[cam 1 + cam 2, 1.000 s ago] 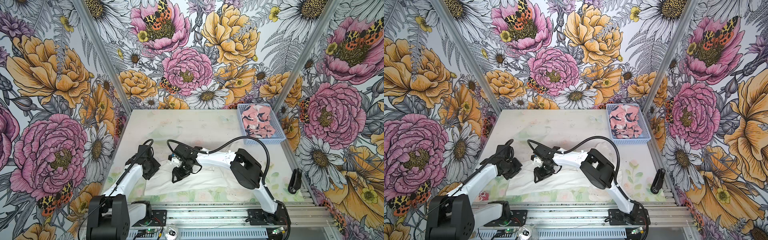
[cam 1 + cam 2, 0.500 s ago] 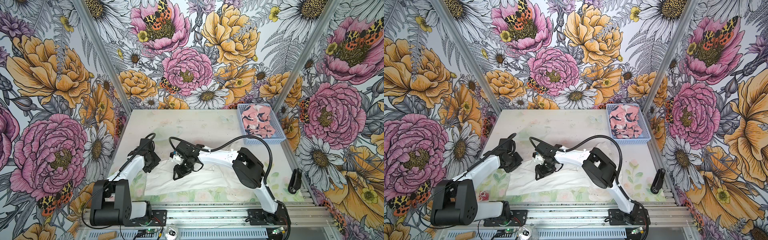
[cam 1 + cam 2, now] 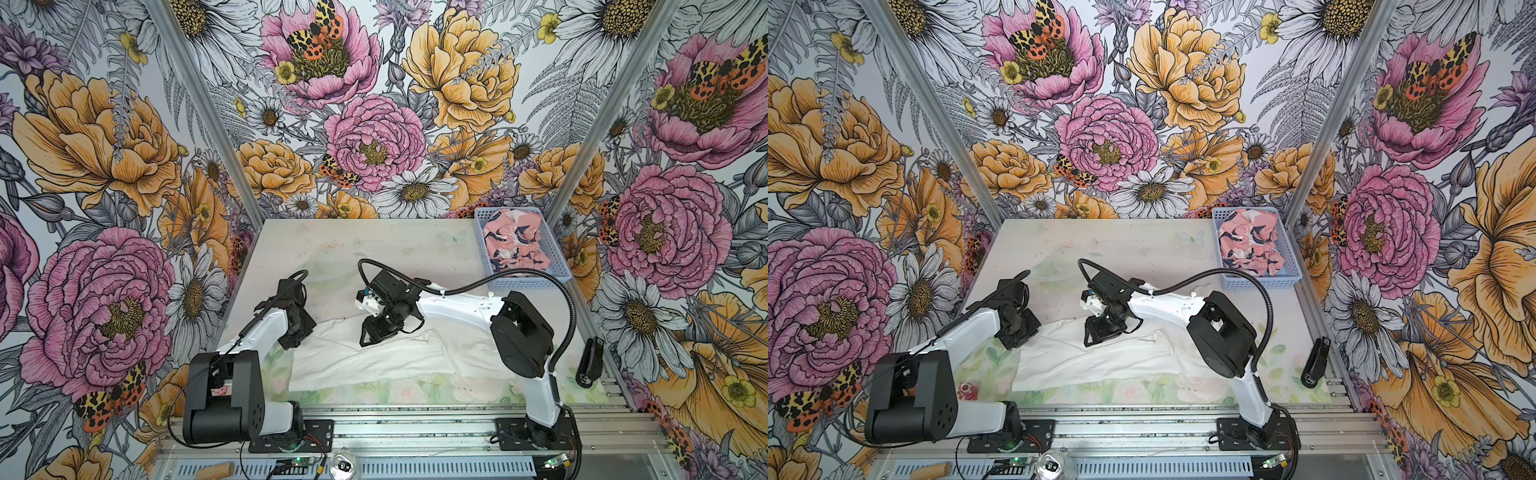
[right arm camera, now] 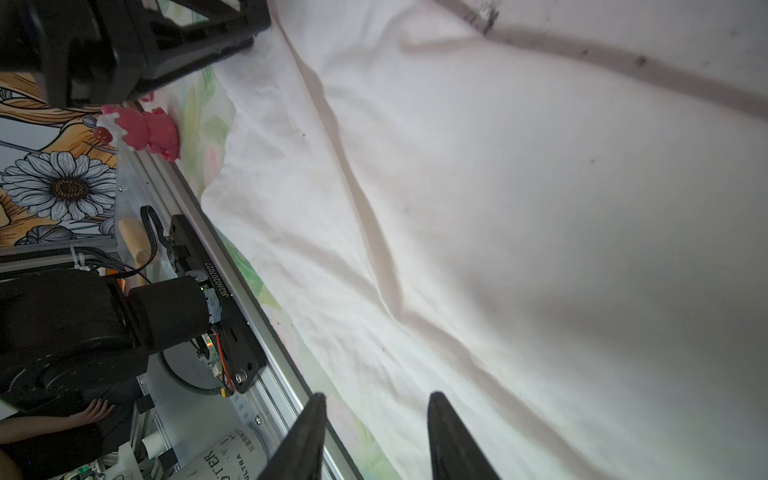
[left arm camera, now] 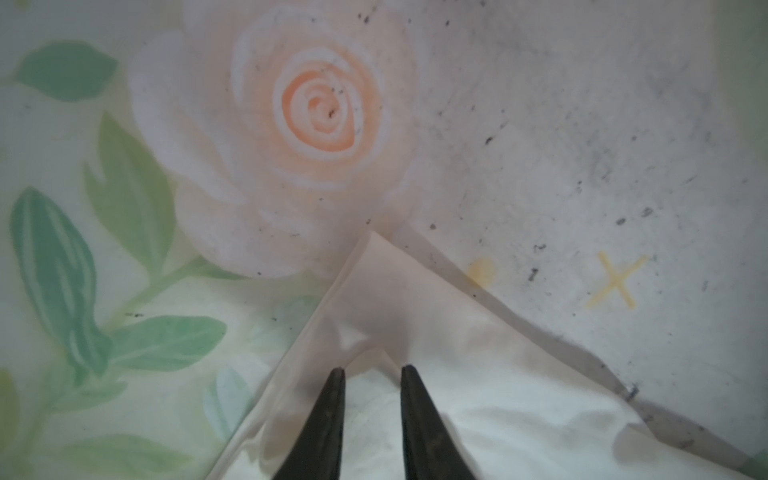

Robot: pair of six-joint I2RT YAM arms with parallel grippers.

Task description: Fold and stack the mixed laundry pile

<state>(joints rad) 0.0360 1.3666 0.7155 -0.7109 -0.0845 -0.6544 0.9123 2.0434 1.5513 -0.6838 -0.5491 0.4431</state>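
The large white garment (image 3: pixel 395 357) lies spread and wrinkled across the front of the table (image 3: pixel 374 249) in both top views. My left gripper (image 3: pixel 297 334) is at its left corner. In the left wrist view the left gripper (image 5: pixel 374 369) stands open a little, with the flat cloth corner (image 5: pixel 386 291) just ahead. My right gripper (image 3: pixel 368 338) hovers over the garment's far edge near the middle. In the right wrist view the right gripper (image 4: pixel 377 395) is open and empty above the white garment (image 4: pixel 498 208). The pink garment with navy and white blotches (image 3: pixel 515 245) sits crumpled in the basket.
A light blue perforated basket (image 3: pixel 519 284) stands at the back right corner. A black tool (image 3: pixel 590 361) leans at the right edge. A small red-pink toy (image 3: pixel 967 390) sits by the front left. A can (image 3: pixel 343 465) and a wooden piece (image 3: pixel 216 471) lie beyond the front rail.
My left gripper's jaws have parted a little at the white garment's left corner, and the left arm has drawn back. The right gripper has shifted slightly to the right.
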